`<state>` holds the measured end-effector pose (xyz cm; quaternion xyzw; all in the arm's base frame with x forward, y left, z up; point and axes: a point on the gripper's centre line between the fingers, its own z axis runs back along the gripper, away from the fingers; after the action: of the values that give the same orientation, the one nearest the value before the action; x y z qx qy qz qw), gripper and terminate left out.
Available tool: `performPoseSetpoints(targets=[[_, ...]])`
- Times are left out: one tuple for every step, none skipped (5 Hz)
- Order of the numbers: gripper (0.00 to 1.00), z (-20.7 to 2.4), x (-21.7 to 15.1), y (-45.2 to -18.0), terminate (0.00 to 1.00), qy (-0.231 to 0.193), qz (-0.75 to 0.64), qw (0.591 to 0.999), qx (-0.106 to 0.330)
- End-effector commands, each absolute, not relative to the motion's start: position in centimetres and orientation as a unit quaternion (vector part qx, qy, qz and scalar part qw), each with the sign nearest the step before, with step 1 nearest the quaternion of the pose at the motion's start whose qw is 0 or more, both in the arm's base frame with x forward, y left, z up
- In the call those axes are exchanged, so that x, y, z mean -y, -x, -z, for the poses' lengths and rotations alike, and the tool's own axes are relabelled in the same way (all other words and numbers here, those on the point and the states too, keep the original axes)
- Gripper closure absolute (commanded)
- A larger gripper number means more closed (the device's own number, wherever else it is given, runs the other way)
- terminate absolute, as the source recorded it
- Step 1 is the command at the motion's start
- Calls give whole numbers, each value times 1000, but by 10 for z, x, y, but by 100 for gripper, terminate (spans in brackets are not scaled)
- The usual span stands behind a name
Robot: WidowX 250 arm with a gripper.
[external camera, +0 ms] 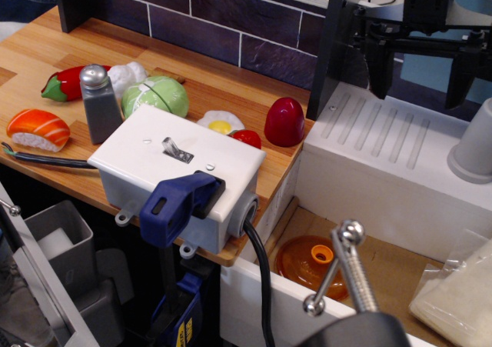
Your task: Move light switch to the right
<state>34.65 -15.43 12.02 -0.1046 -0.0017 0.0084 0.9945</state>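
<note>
The light switch (171, 148) is a small silver toggle lever on a metal plate, set in the top of a white plastic box (146, 159) at the front edge of the wooden counter. The lever leans to the left. My gripper (420, 95) is black and hangs at the top right, over the white ribbed drainboard (384, 151), far right of the switch. Its two fingers (380, 70) stand wide apart with nothing between them.
A blue clamp handle (178, 201) grips the box's front edge. A grey shaker (100, 102), toy sushi (38, 129), red pepper (65, 81), cabbage (156, 95), fried egg (221, 121) and a red egg shape (284, 121) surround the box. A grey cup (473, 143) and a metal clamp screw stand on the right.
</note>
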Motion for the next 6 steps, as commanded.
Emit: performPoseSetpoints(targets=[[0,-120,154,-346,0,105,-8,994,2],[0,-126,140,-346,0,104,-11,995,1],[0,-131,112,-336,0,96,-7,995,-7],[0,-137,73,-308,0,79,8,997,-20],[0,-142,37,-282,0,86,14,996,-28],[0,-140,1,-267,0,83,27,996,-27]])
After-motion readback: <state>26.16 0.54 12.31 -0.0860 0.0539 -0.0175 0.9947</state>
